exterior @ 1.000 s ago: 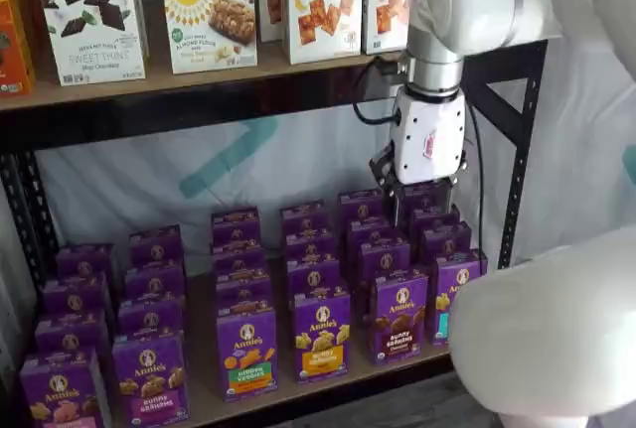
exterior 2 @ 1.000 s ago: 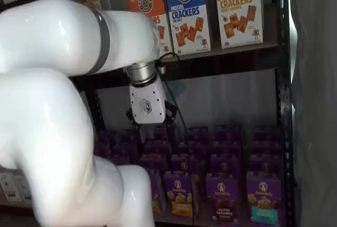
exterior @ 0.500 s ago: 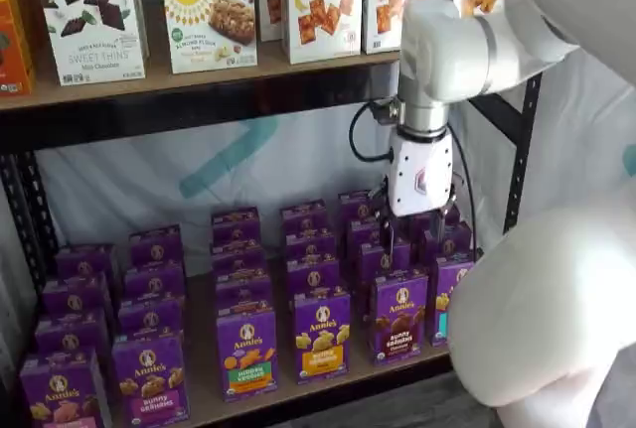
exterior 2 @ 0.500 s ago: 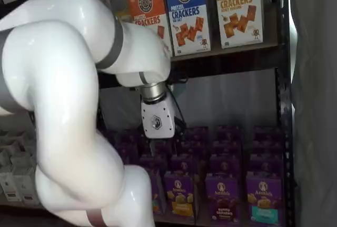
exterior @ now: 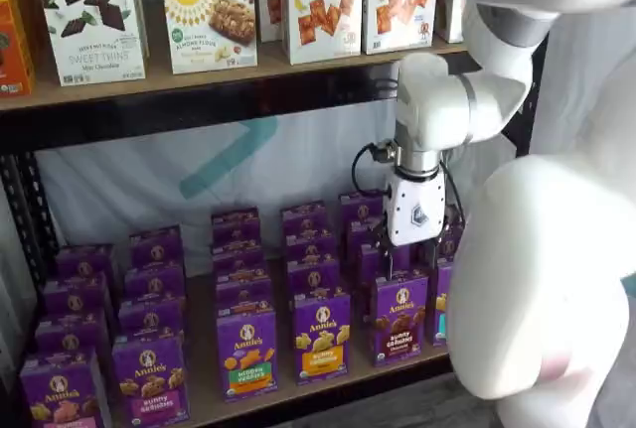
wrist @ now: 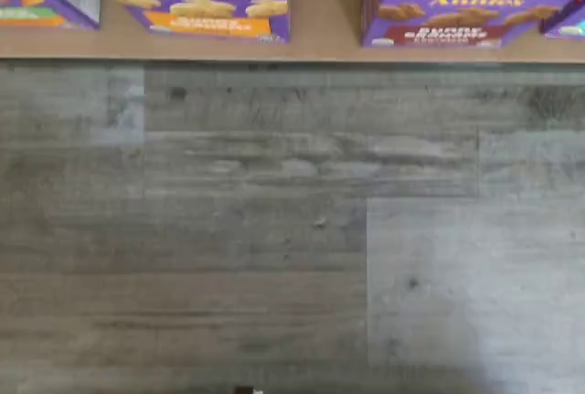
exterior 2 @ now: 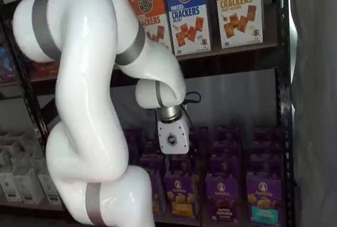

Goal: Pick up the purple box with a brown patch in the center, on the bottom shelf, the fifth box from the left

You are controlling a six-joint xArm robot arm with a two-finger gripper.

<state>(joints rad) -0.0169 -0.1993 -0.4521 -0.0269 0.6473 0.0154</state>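
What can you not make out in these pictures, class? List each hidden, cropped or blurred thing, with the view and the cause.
- End effector: whether its fingers are open; in both shelf views they are dark against the dark cartons.
- Purple box: in the wrist view the frame edge cuts it off, and its lower band's print is blurred.
- Teal-banded carton: in a shelf view the white arm covers most of it.
- Bottom shelf: its right end, behind that arm.
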